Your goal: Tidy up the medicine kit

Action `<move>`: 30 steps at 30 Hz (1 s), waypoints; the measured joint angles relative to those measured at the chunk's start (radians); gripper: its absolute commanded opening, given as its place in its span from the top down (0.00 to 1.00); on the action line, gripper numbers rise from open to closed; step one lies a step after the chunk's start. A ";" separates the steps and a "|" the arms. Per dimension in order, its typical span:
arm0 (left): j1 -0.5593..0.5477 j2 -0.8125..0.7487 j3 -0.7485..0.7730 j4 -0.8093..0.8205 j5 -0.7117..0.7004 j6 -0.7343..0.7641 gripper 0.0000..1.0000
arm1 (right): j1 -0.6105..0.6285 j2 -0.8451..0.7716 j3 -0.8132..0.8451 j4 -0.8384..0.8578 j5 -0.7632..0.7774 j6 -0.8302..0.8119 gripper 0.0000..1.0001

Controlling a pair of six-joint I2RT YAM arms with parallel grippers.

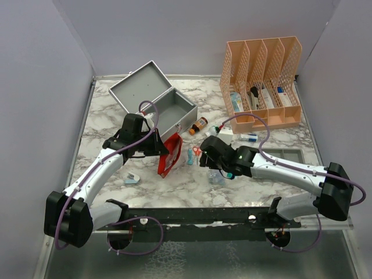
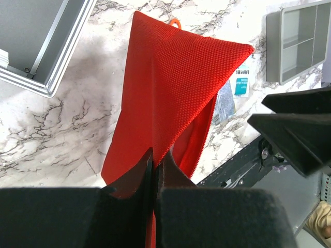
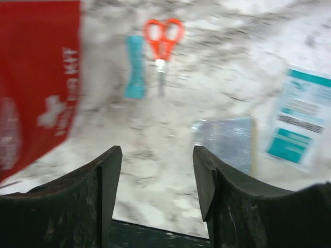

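Observation:
The medicine kit (image 1: 174, 109), a grey metal box, stands open at the back left with its lid (image 1: 138, 86) laid back; one corner shows in the left wrist view (image 2: 46, 46). My left gripper (image 1: 161, 150) (image 2: 158, 157) is shut on the edge of a red mesh first-aid pouch (image 1: 170, 154) (image 2: 170, 88) and holds it hanging above the table, just in front of the kit. My right gripper (image 1: 203, 152) (image 3: 158, 155) is open and empty, low over the table, to the right of the pouch (image 3: 36, 88).
Orange-handled scissors (image 1: 196, 151) (image 3: 164, 41) and a teal item (image 1: 190, 156) (image 3: 135, 67) lie between the grippers. Flat packets (image 3: 225, 139) (image 3: 300, 124) lie by the right gripper. A brown bottle (image 1: 199, 125), the orange mesh organizer (image 1: 261, 81) and a shallow grey tray (image 1: 285, 156) (image 2: 300, 39) stand to the right.

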 measured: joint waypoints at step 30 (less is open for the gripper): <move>0.000 0.024 -0.006 0.003 -0.003 0.000 1.00 | -0.201 0.039 -0.301 0.102 -0.267 -0.190 0.71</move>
